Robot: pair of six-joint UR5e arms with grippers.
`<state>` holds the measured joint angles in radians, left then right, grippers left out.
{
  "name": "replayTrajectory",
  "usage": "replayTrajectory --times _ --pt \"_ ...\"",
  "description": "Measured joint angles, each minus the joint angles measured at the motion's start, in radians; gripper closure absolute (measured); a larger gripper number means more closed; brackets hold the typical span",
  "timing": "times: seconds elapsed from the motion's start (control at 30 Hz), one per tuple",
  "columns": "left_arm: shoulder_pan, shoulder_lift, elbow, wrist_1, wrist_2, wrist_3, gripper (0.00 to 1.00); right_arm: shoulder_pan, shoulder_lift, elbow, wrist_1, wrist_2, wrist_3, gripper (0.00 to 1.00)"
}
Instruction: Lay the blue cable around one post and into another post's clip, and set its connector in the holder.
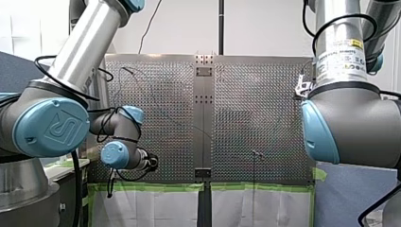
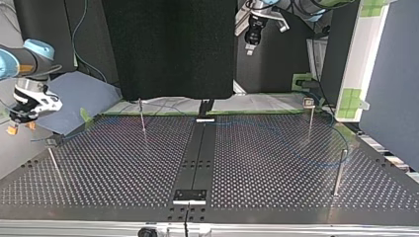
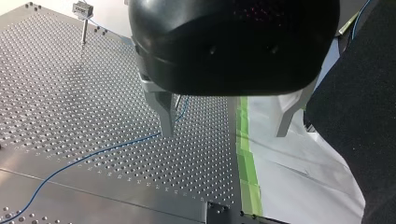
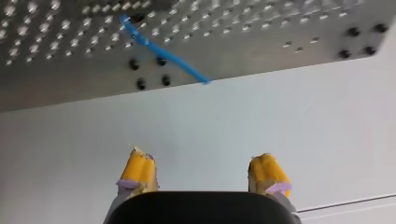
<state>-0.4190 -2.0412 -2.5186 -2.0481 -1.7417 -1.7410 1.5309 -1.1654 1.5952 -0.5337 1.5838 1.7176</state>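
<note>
My left gripper (image 3: 226, 123) wide open and empty above the bench (image 3: 70, 93), blue cable (image 3: 93, 155) lying loose beneath it, my right gripper (image 4: 203, 175) open, empty, beyond the bench edge, connector too small to discern.

A black strip (image 2: 197, 158) splits the perforated table (image 2: 276, 163), green tape (image 3: 245, 154) edges it beside a white sheet (image 3: 299, 177), and a black panel (image 2: 168, 49) hangs behind, with blue-grey cloth (image 2: 79, 94) at the top view's left.

perforated table (image 2: 123, 168), blue cable (image 4: 163, 52), thin posts (image 2: 142, 118)
</note>
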Motion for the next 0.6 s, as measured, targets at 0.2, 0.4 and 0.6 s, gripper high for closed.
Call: replayTrajectory --times 0.2,0.4,0.6 --pt "0.0 0.0 0.0 -0.001 0.0 0.0 0.0 0.016 -0.049 0.049 -0.049 -0.037 -0.002 0.0" --pt "-0.002 0.0 0.0 -0.001 0.003 -0.004 0.0 0.059 -0.087 0.098 -0.09 -0.078 -0.041 0.0" --pt "-0.003 0.0 0.0 -0.005 0.012 -0.011 0.0 0.114 -0.092 0.154 -0.098 -0.053 -0.068 0.0"
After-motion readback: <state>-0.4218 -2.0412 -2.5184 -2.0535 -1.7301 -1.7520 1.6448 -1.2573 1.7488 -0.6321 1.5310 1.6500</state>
